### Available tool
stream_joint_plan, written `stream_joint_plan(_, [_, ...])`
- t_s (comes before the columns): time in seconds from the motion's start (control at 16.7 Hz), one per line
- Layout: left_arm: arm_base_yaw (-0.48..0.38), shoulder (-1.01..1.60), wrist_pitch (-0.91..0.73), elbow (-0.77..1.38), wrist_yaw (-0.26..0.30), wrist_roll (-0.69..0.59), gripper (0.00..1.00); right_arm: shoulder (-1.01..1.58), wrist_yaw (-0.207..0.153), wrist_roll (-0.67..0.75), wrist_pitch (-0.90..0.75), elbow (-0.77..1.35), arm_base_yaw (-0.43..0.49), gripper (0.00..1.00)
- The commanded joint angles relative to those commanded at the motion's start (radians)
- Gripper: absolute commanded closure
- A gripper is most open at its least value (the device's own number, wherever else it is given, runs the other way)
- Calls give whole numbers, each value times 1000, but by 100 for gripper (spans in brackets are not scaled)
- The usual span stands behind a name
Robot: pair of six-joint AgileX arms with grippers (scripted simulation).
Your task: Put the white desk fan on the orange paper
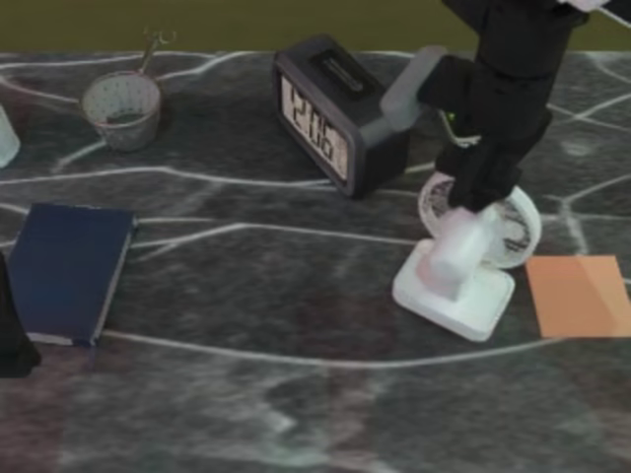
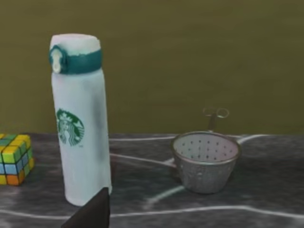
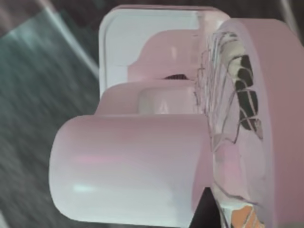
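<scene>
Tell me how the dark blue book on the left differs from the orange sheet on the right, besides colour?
The dark blue book has visible thickness, with pale page edges along its side; the orange paper is a flat sheet with none. The book looks larger than the paper. The book lies near the table's left edge, away from the white desk fan; the paper lies just right of the fan's base. Both are plain rectangles lying flat.

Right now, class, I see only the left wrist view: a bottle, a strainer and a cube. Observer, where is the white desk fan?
Observer: The white desk fan stands upright towards the table's right side, near a black clock.
Operator: Is it on the orange paper?
Observer: No. The orange paper lies bare just right of the fan's base, apart from it.
Operator: Which arm is at it?
Observer: The right tool is down at the fan's head; the left arm is parked at the left edge.
</scene>
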Motion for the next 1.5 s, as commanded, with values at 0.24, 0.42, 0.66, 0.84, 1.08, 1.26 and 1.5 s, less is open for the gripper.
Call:
stream_joint_plan(0.24, [0, 0, 0, 0, 0, 0, 0, -16, -3, 222, -10, -36, -27, 100])
stream_joint_plan(0.42, [0, 0, 0, 0, 0, 0, 0, -43, -4, 484, -11, -67, -60, 100])
stream_joint_plan(0.66, [0, 0, 0, 0, 0, 0, 0, -104, -5, 908, 5, -115, -118, 100])
stream_joint_plan(0.84, [0, 0, 0, 0, 0, 0, 0, -154, -4, 1245, 21, -156, -165, 100])
stream_joint_plan(1.08, [0, 0, 0, 0, 0, 0, 0, -218, -2, 1687, 39, -222, -231, 100])
stream_joint_plan(1.26, [0, 0, 0, 0, 0, 0, 0, -257, 0, 1959, 50, -273, -275, 100])
stream_joint_plan(1.5, [0, 0, 0, 0, 0, 0, 0, -290, 2, 2182, 56, -326, -319, 100])
